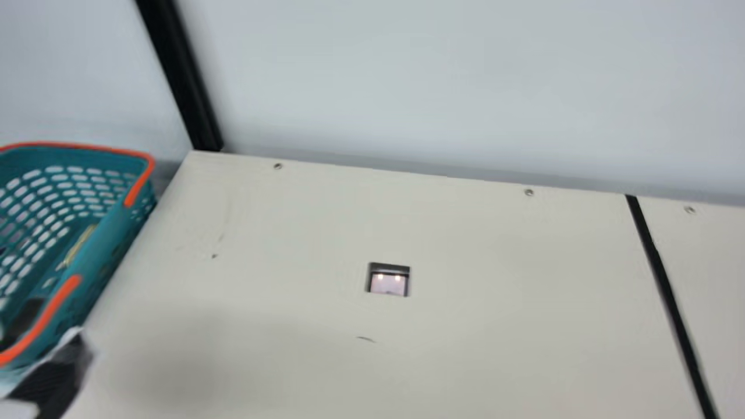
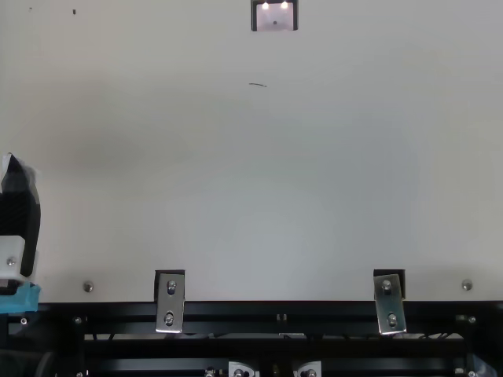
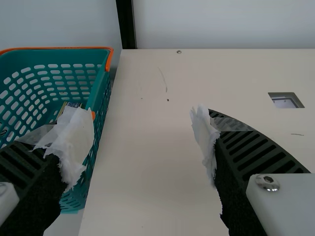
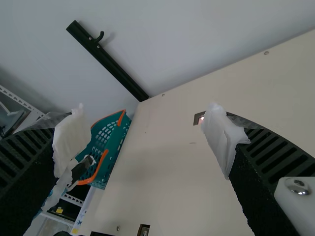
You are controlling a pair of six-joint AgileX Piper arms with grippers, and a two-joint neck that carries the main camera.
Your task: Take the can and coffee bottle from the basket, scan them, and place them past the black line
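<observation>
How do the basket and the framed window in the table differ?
Basket: teal, orange-trimmed, perforated; framed window: pale glass, dark frame.
Basket is larger and deep, framed window small and flat.
Basket is beside the table, framed window set into it.
Both: left of the black line, main view.

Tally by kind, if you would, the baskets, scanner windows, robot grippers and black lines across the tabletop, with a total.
Teal plastic basket: 1
Scanner window: 1
Robot grippers: 2 (left gripper, right gripper)
Black line: 1
Total: 5
</observation>
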